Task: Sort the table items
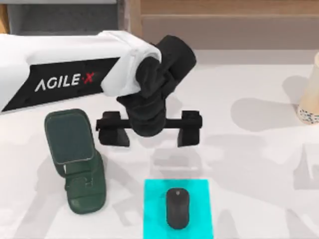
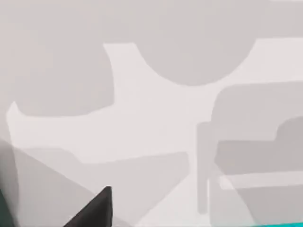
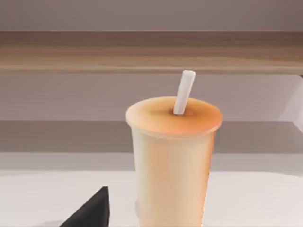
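Mouse [image 1: 177,208] sits on the cyan mat [image 1: 154,199] lower centre; my left hand [image 1: 149,130] hovers wide and empty above, cup [image 1: 310,102] next.

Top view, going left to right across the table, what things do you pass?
Green phone stand → left gripper hovering with fingers spread → black mouse on the cyan mat → cream cup at the right edge.

White table [image 1: 249,164], cyan mat [image 1: 154,209], stand [image 1: 79,164], cup [image 1: 310,107]
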{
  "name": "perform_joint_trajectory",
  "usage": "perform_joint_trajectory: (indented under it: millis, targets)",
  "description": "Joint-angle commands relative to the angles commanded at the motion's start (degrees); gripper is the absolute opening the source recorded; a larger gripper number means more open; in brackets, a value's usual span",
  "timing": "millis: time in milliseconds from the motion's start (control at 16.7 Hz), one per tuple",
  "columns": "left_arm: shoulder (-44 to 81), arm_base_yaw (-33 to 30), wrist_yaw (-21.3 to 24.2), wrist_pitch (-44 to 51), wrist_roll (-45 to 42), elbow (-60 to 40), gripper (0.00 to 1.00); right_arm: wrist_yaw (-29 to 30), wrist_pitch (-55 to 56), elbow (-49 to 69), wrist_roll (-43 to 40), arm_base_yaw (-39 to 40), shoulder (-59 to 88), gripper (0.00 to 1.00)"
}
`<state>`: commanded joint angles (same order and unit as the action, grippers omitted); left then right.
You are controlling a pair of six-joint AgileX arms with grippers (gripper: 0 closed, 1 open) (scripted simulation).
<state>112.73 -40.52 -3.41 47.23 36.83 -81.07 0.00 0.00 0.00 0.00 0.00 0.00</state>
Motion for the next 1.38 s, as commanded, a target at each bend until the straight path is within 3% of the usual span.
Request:
perform_joint_trajectory:
  millis: [420,720,900,1080,1380]
  targets:
    - [-9.0,30.6,-2.2,-1.9,-33.8,6.2,1.0,0.0,0.0,0.0,0.0,0.0,0.0,1.0]
    - [-17.1,55.4,-0.3,1.9,-62.2,16.7,1.0,0.0,0.0,0.0,0.0,0.0,0.0,1.0]
    - [-21.4,66.8,1.5,4.9,-74.0,23.1,1.0,0.0,0.0,0.0,0.0,0.0,0.0,1.0]
    - [-24.2,73.1,3.0,7.1,-80.5,27.4,1.0,0.0,0.0,0.0,0.0,0.0,0.0,1.0]
    - [-24.8,74.4,3.4,7.5,-81.8,28.4,1.0,0.0,0.0,0.0,0.0,0.0,0.0,1.0]
